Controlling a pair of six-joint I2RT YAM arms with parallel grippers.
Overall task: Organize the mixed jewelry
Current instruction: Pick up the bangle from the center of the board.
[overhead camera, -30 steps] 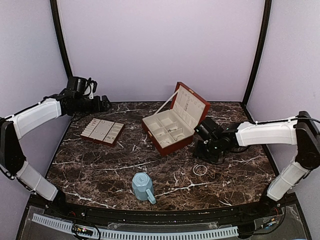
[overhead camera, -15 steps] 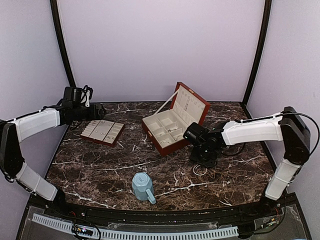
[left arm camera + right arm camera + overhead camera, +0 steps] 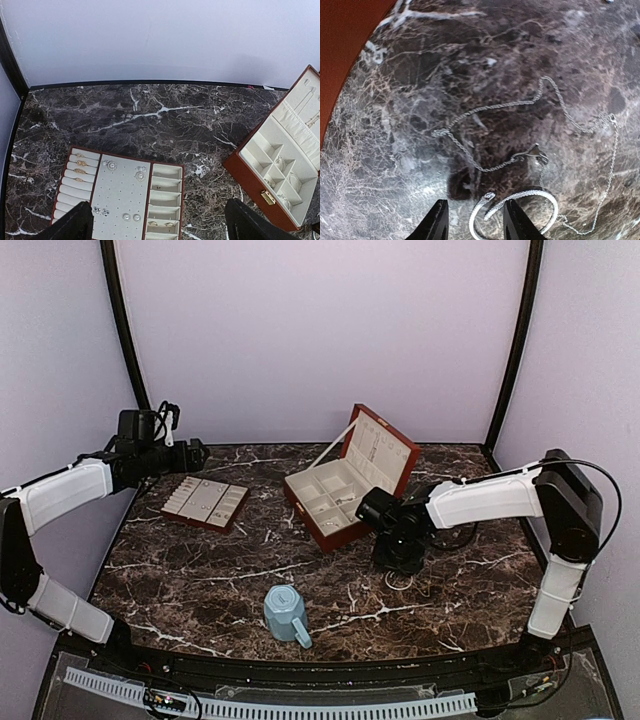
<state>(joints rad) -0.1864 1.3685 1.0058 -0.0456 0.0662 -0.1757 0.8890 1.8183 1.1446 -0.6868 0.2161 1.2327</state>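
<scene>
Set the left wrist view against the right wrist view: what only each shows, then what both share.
Left wrist only: the flat tray holding small pieces, the back wall, and the inside of the open box. Right wrist only: a silvery bangle and a thin chain lying on the table. Shared: the marble table and, apparently, the box's reddish-brown outer wall.

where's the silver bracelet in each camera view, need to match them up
Top external: the bracelet lies on the marble right of centre, partly hidden under the right arm's tip.
Left wrist: not in it.
Right wrist: bottom centre, beside a thin chain.
Shared landmark: the red-brown jewelry box, at centre in the top view, at the right edge in the left wrist view, at the top-left corner in the right wrist view.
</scene>
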